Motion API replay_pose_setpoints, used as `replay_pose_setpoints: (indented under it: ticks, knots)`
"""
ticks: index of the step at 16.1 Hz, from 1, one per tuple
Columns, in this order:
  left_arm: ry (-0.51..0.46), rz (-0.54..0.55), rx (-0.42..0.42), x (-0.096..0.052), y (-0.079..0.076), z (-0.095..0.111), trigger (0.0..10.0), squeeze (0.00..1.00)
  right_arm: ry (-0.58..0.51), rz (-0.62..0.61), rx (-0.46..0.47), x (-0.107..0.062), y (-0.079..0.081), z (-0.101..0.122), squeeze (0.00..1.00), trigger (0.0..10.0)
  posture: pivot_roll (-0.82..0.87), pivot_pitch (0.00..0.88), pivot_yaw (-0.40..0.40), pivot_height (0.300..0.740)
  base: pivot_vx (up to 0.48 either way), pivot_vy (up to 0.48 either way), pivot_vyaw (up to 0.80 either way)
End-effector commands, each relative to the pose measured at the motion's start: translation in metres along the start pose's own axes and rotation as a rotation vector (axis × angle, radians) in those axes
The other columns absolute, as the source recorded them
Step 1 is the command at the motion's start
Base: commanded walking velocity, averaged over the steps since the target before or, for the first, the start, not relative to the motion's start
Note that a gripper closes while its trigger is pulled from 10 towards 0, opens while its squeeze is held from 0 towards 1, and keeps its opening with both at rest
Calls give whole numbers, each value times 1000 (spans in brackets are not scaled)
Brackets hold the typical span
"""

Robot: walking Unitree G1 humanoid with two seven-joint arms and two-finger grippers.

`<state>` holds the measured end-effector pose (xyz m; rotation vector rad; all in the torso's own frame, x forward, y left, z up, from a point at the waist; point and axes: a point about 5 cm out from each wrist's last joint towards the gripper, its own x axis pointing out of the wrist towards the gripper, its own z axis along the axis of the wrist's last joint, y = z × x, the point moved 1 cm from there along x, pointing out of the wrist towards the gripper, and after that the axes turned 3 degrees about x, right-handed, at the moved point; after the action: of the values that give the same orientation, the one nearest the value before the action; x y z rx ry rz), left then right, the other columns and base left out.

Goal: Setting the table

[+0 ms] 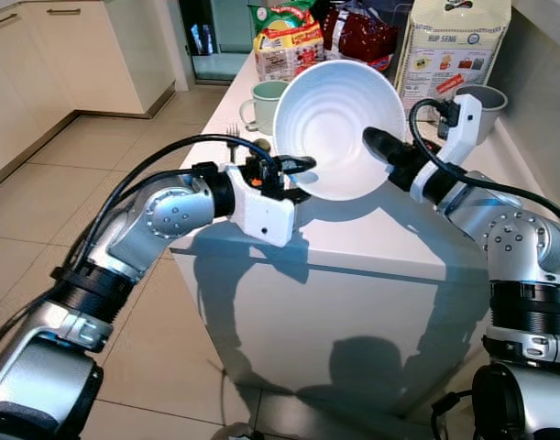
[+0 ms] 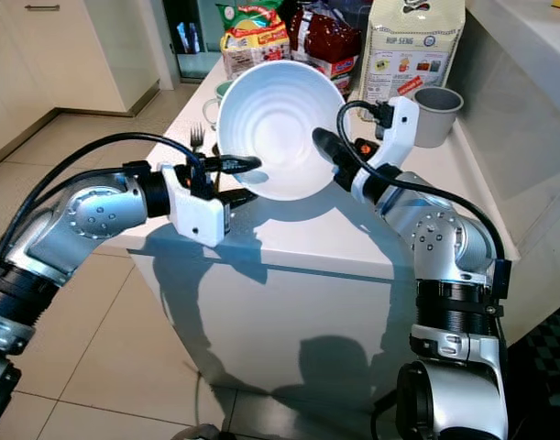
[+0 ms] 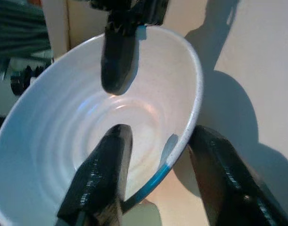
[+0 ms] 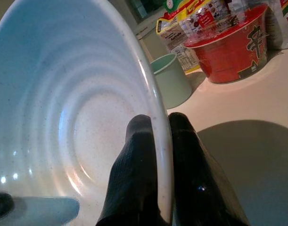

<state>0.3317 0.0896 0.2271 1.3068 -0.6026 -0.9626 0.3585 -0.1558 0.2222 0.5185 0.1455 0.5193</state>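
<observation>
Left eye view: white bowl (image 1: 336,128) held up above the white bench (image 1: 371,234), tilted so its ribbed inside faces the camera, carried between both arms. Left tool (image 1: 293,179) at the bowl's lower left rim, right tool (image 1: 378,144) at its right rim. Behind the bowl, on the far part of the bench: pale green mug (image 1: 261,103), fork (image 1: 233,134) just beside the bowl's left edge, yellow and red snack bag (image 1: 289,46), dark red packet (image 1: 357,35), tall white flour bag (image 1: 452,50), grey cup (image 1: 487,108) at the right. Beige tiled floor (image 1: 96,174) to the left. Right eye view: same scene; bowl's lower rim close over the bench, arm shadows cast across the top and down the white front. Left wrist view: left tool straddling the bowl's rim, one black finger (image 3: 103,179) inside the bowl and the other outside below the rim, a slight gap visible by the outer finger, so loosely set around the rim rather than pinched tight; whether truly clenched, cannot tell. Opposite finger of the right tool seen at the far rim. Right wrist view: right tool clenched on the bowl's rim, one finger (image 4: 136,174) pressed against the inside, the other against the outside wall, rim squeezed between them. Beyond, green mug and red instant noodle bowl (image 4: 228,44) standing on the bench.
</observation>
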Motion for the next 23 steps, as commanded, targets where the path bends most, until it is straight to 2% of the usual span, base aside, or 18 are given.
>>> replay_pose_setpoints:
  ticks: [1, 3, 5, 7, 9, 11, 12, 14, 15, 16, 18, 19, 20, 21, 23]
  knots:
    - [-6, 199, -56, -11, 39, 1, 10000, 1000, 74, 19, 4, 5, 5, -16, 0, 0, 87, 0, 48, 740, 0, 0, 0]
    - [-11, 334, -195, -14, 59, 2, 10000, 1000, 76, 12, 1, 5, 3, -17, 0, 0, 86, 0, 46, 740, 0, 0, 0]
    - [-19, 413, -262, -21, 76, 4, 10000, 1000, 81, 7, 0, 5, 2, -18, 0, 0, 90, 0, 40, 740, 0, 0, 0]
    - [-13, 433, -305, -25, 79, 3, 10000, 1000, 81, 3, -1, 6, 1, -18, 0, 0, 92, 0, 41, 740, 0, 0, 0]
    - [35, 466, -379, -33, 78, -7, 10000, 1000, 77, -9, -1, 7, -1, -19, 0, 0, 92, 0, 42, 740, 0, 0, 0]
    - [38, 454, -378, -35, 76, -5, 10000, 1000, 82, -19, -8, 7, -3, -21, 0, 0, 94, 0, 38, 740, 0, 0, 0]
    - [18, 467, -376, -35, 81, 1, 10000, 1000, 85, -27, -12, 7, -5, -21, 0, 0, 95, 0, 36, 740, 0, 0, 0]
    - [-17, 491, -256, -37, 103, 18, 10000, 1000, 96, -38, -22, 8, -8, -24, 0, 0, 95, 0, 33, 740, 0, 0, 0]
    - [-45, 525, -223, -39, 119, 29, 10000, 0, 106, -44, -28, 8, -10, -27, 0, 0, 96, 0, 35, 740, 0, 0, 0]
    - [-83, 569, -218, -42, 135, 37, 10000, 0, 114, -55, -34, 8, -13, -30, 0, 0, 96, 0, 35, 740, 0, 0, 0]
    - [-99, 589, -220, -45, 144, 41, 10000, 0, 123, -77, -37, 8, -18, -34, 0, 0, 99, 0, 36, 740, 0, 0, 0]
    - [-87, 564, -213, -44, 141, 39, 10000, 0, 128, -80, -35, 8, -19, -36, 0, 0, 99, 0, 38, 740, 0, 0, 0]
    - [-99, 501, -233, -37, 127, 42, 10000, 0, 133, -79, -35, 9, -19, -38, 0, 0, 98, 0, 38, 740, 0, 0, 0]
    - [-106, 482, -251, -35, 123, 43, 10000, 0, 134, -79, -35, 9, -19, -38, 0, 0, 98, 0, 38, 740, 0, 0, 0]
    - [-97, 499, -367, -38, 121, 37, 10000, 0, 137, -75, -38, 10, -19, -39, 0, 0, 98, 0, 39, 740, 0, 0, 0]
